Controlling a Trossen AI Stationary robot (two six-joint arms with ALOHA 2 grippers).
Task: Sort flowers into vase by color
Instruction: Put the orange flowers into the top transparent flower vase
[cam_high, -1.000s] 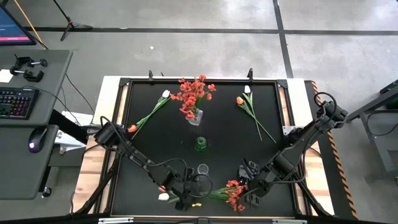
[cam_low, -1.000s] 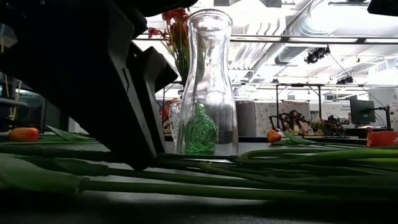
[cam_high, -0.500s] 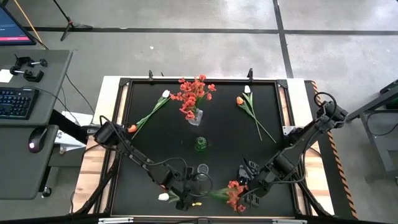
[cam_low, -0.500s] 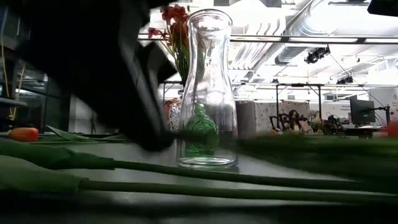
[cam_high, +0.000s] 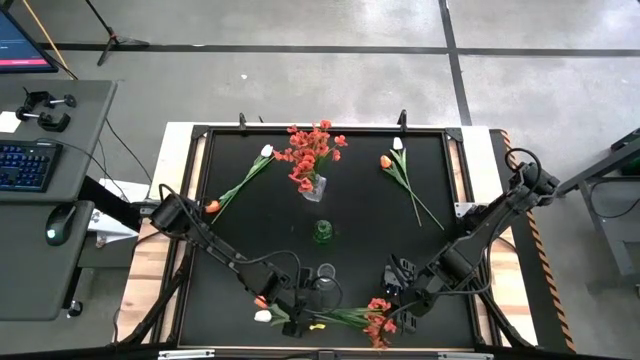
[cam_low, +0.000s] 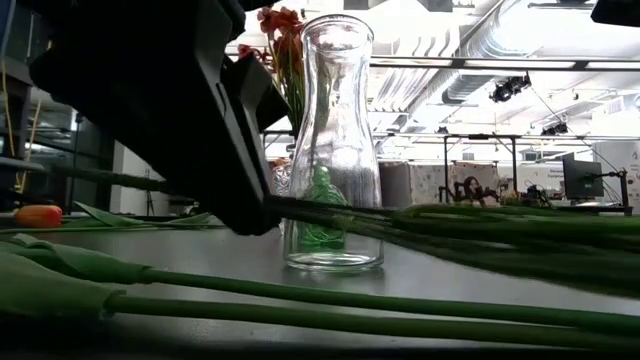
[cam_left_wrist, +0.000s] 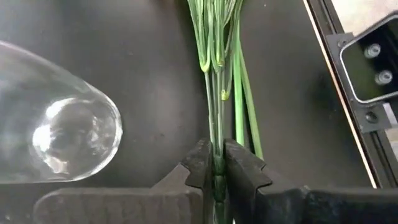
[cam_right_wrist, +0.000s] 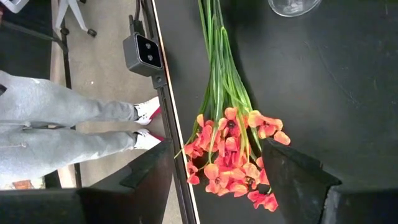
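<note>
A red blossom spray (cam_high: 378, 320) lies by the table's near edge, with its green stalks (cam_left_wrist: 219, 74) running left toward my left gripper (cam_left_wrist: 217, 150), which is shut on them. My right gripper (cam_right_wrist: 224, 171) hovers open above the red blossoms (cam_right_wrist: 233, 155), one finger on either side, touching nothing. A clear glass vase (cam_low: 333, 140) stands just beyond the stalks. Behind it stands a small green bottle (cam_high: 322, 232), and farther back a vase of red flowers (cam_high: 312, 160). Loose white and orange tulips lie at far left (cam_high: 245, 180), at far right (cam_high: 402, 168) and near the left gripper (cam_high: 263, 315). My left gripper pinches the bundle of thin green stalks (cam_left_wrist: 217, 163) between its two fingers, near the stalks' bare end. The fingers point along the stalks, toward the blossoms. In the low view the held end (cam_low: 285, 208) is lifted off the table. I cannot tell whether the blossom end rests on the table.
Other green stalks (cam_low: 300, 300) lie on the table close to the near edge. A person's legs (cam_right_wrist: 62, 118) stand just past that edge. The table's raised frame (cam_left_wrist: 367, 68) runs close beside the held stalks.
My left gripper has risen from the tabletop, and the red spray's stalk end has come up with it. One second ago those stalks lay flat on the table.
</note>
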